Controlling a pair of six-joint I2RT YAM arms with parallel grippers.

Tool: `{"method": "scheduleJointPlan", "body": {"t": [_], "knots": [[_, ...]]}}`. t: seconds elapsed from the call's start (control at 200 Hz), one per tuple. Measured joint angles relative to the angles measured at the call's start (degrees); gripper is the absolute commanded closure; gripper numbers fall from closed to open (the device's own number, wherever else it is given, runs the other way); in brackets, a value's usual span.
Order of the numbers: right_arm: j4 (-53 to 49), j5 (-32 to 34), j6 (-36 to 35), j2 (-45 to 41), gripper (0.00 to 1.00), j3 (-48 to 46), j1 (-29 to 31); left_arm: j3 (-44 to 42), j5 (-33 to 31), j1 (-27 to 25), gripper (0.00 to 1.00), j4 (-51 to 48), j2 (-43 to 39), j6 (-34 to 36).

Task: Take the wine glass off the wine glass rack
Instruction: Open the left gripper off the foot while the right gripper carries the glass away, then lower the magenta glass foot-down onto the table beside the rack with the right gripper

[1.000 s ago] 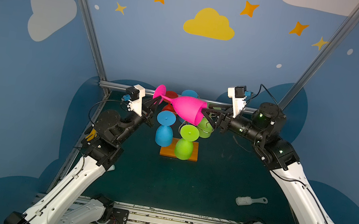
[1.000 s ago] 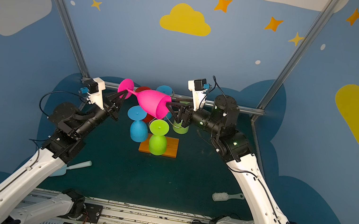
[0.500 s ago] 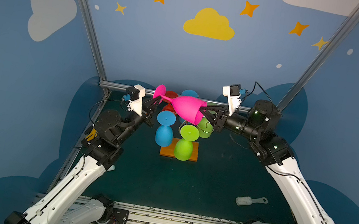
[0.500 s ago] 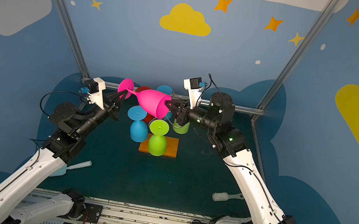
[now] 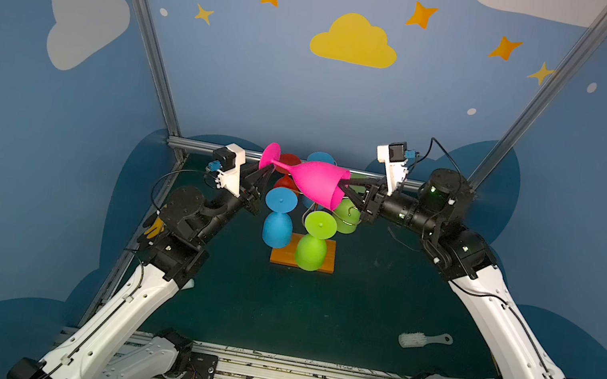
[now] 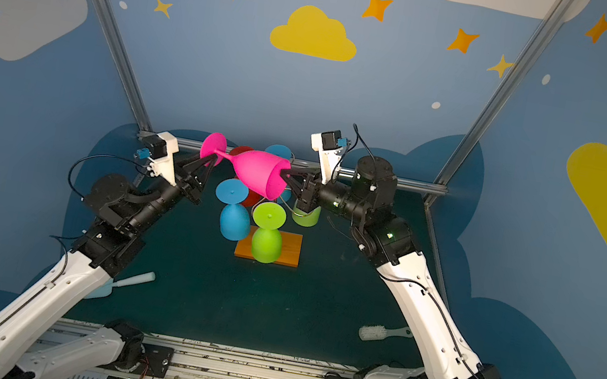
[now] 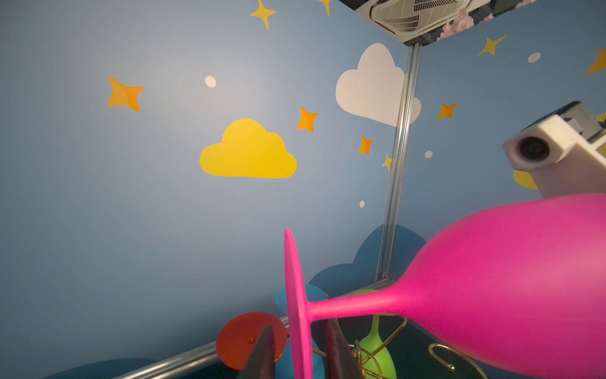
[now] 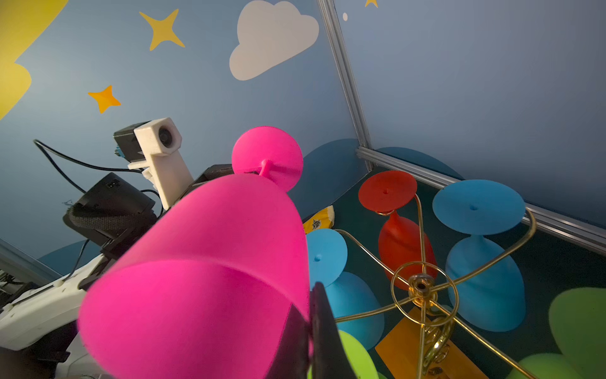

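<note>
Gold wire on an orange wooden base, the rack (image 5: 328, 258) stands at the centre of both top views, with blue, green and red glasses (image 5: 278, 220) hanging from it. The pink wine glass (image 5: 315, 183) lies sideways just above it, apparently clear of the wire arms, so the lift-off looks done. The right gripper (image 8: 311, 315) is clamped on the bowl's rim. The left gripper (image 7: 300, 325) stands part open, its fingers (image 7: 334, 347) astride the foot without pinching it. Setting the glass down likely remains.
</note>
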Motion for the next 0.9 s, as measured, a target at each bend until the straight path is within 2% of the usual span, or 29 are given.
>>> {"method": "scheduleJointPlan", "body": {"t": [0.085, 0.28, 0.491, 0.696, 0.901], "knots": [[0.0, 0.3, 0.2, -0.1, 1.00, 0.0, -0.8, -0.8, -0.8, 0.0, 0.31, 0.1, -0.4, 0.1], [-2.0, 2.1, 0.0, -1.8, 1.00, 1.2, -5.6, -3.7, -3.8, 0.3, 0.15, 0.3, -3.6, 1.5], [-9.2, 5.5, -1.8, -6.3, 1.00, 6.7, -15.4, -6.2, -6.3, 4.0, 0.09, 0.5, -8.6, 3.5], [-16.0, 8.9, -4.2, -12.0, 1.00, 5.7, -27.1, -5.4, -8.7, 10.5, 0.02, -5.4, -10.2, 3.2], [-22.5, 15.1, -8.3, -9.3, 1.00, 3.6, -33.7, -5.4, -10.2, 16.8, 0.00, -10.9, -11.1, 2.8]]}}
